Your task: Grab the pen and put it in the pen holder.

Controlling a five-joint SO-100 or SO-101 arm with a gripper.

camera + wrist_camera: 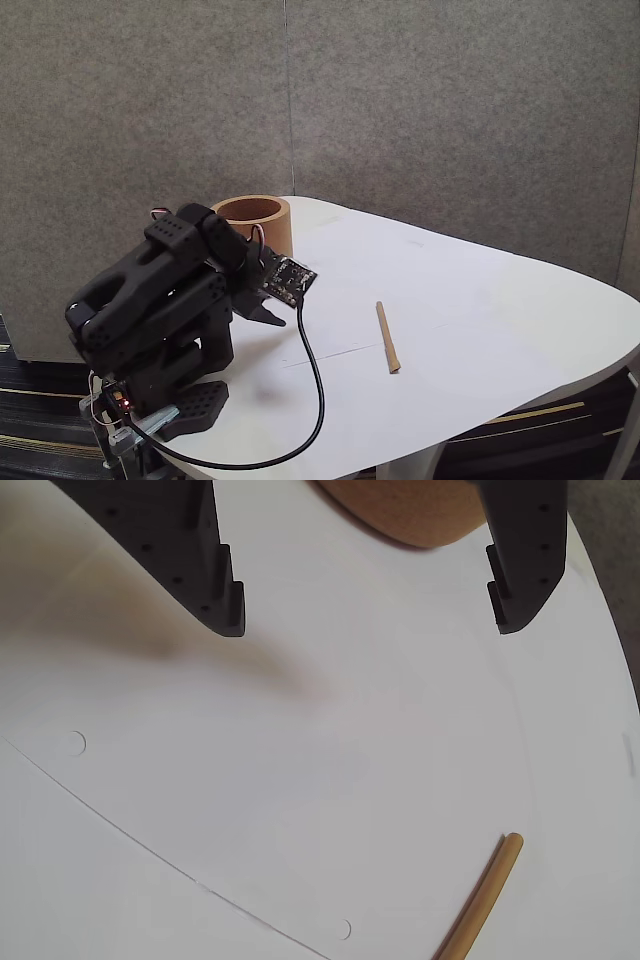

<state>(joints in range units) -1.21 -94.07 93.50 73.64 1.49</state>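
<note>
Nothing done yet. Gripper (365, 610) is spread wide and empty, hanging over bare table (300, 810) near the pen holder (252, 217) (far left in the fixed view). Pen (387, 338) lies flat, well apart to the right. Grab and drop both remain.

On one white counter (480, 300) there are one tan pen (387, 338), one brown pen holder (252, 222), one black arm (160, 300) with two fingers (222, 590) spread apart, and one black cable (310, 400).
</note>
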